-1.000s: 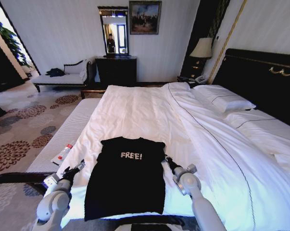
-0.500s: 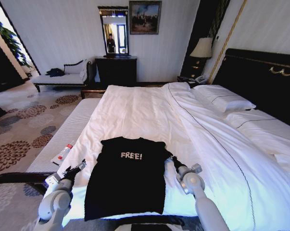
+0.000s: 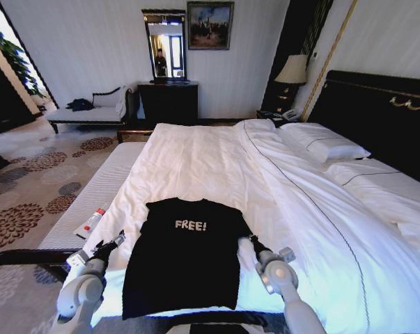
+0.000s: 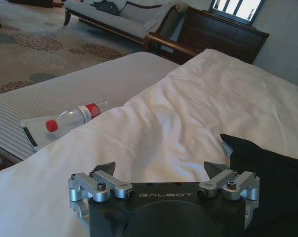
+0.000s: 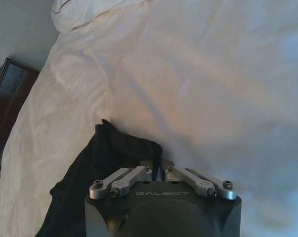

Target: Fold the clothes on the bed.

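The clothes, a black T-shirt [image 3: 182, 257] with white "FREE!" lettering, lie flat near the foot edge of the bed [image 3: 216, 160]. My right gripper [image 3: 252, 239] is at the shirt's right side, level with the sleeve. In the right wrist view this gripper [image 5: 157, 168] is shut, its fingertips pinched on the edge of the black cloth [image 5: 109, 148]. My left gripper [image 3: 118, 239] hovers just left of the shirt over the white duvet. From the left wrist, that gripper [image 4: 159, 167] stands open with nothing between its fingers, and the shirt [image 4: 272, 173] is beside it.
A water bottle [image 3: 91, 221] with a red cap [image 4: 77, 116] lies on the striped bench [image 3: 98, 188] left of the bed. White pillows [image 3: 328, 146] sit by the dark headboard. A chaise [image 3: 91, 111] and a dark dresser [image 3: 168, 101] stand by the far wall.
My right gripper has drawn away to the right and toward me, pulling the shirt's right sleeve outward. The left gripper has barely moved.
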Tool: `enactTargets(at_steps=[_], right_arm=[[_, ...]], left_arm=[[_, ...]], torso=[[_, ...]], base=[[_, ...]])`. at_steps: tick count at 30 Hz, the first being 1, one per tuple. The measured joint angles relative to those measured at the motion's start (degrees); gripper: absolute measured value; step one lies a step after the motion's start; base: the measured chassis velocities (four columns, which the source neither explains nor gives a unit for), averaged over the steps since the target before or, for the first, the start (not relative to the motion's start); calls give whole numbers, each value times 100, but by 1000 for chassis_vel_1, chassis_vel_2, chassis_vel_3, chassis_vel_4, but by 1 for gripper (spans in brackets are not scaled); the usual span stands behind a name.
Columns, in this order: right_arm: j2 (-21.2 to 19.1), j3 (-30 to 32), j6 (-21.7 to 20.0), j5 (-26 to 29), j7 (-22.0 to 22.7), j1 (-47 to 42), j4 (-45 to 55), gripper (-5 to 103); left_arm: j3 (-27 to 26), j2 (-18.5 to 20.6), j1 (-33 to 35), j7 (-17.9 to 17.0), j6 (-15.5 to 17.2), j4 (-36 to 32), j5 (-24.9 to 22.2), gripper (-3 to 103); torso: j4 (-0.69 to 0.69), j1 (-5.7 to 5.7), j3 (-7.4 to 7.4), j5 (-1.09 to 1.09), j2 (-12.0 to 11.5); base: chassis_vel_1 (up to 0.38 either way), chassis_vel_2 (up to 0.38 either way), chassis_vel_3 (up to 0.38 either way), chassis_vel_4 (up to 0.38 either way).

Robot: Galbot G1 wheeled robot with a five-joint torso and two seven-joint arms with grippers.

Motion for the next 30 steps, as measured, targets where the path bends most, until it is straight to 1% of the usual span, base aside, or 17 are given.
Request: enactTargets(at_steps=[1,3,5,6,9,11,12,14,15,18,20,22,23,24,26,28,30], right_arm=[[0,0,0,0,0,0,0,9],[1,-2,-7,-37,12,-20,85,15],[-7,37,5,-80,81,-69,279,25],[-7,37,5,-80,81,-69,279,25],[-59,228,38,-32,232,-177,724,42],[-97,310,40,20,265,-160,781,42],[-166,401,40,93,290,-81,765,47],[-359,514,-7,268,312,186,474,58],[-359,514,-7,268,312,186,474,58],[-718,496,-204,665,270,678,-92,74],[-809,443,-247,719,213,821,-246,74],[-972,257,-330,753,105,1193,-596,90],[-972,257,-330,753,105,1193,-596,90],[-1021,156,-349,750,76,1346,-723,95],[-1046,86,-366,749,61,1418,-782,95],[-1076,-46,-393,732,9,1509,-846,102],[-1070,-157,-414,689,-29,1541,-889,97]], left_arm=[[0,0,0,0,0,0,0,100],[-12,-4,4,0,0,-4,-2,100],[-33,-4,9,0,0,-11,-9,100],[-33,-4,9,0,0,-11,-9,100],[-67,10,13,1,-2,-8,-22,100],[-68,14,13,1,-2,1,-22,100],[-64,13,11,1,-2,12,-20,100],[-25,-11,3,0,-2,18,-2,100],[-25,-11,3,0,-2,18,-2,100],[30,-62,-1,-8,21,3,47,100],[34,-68,2,-12,26,-6,60,100],[29,-60,25,-19,38,-32,66,100],[29,-60,25,-19,38,-32,66,100],[6,-38,38,-25,41,-44,64,100],[-13,-24,43,-27,42,-48,60,100],[-48,-11,55,-31,42,-56,50,100],[-65,-16,70,-33,42,-62,46,100]], torso=[[0,0,0,0,0],[0,0,0,0,0],[0,0,0,1,0],[0,0,0,1,0],[-1,0,0,0,0],[-1,0,0,0,0],[-1,0,0,0,0],[0,0,0,1,0],[0,0,0,1,0],[0,1,1,1,-1],[1,1,1,1,-1],[1,1,1,1,-1],[1,1,1,1,-1],[2,1,1,0,-1],[1,1,1,1,-1],[1,1,1,0,-1],[0,1,1,0,-1]], base=[[0,0,0,0],[0,0,0,0],[0,0,0,0],[0,0,0,0],[0,0,0,0],[0,0,0,0],[0,0,0,0],[0,0,0,0],[0,0,0,0],[0,0,0,0],[0,0,0,0],[0,0,0,0],[0,0,0,0],[0,0,0,0],[0,0,0,0],[0,0,0,0],[0,0,0,0]])
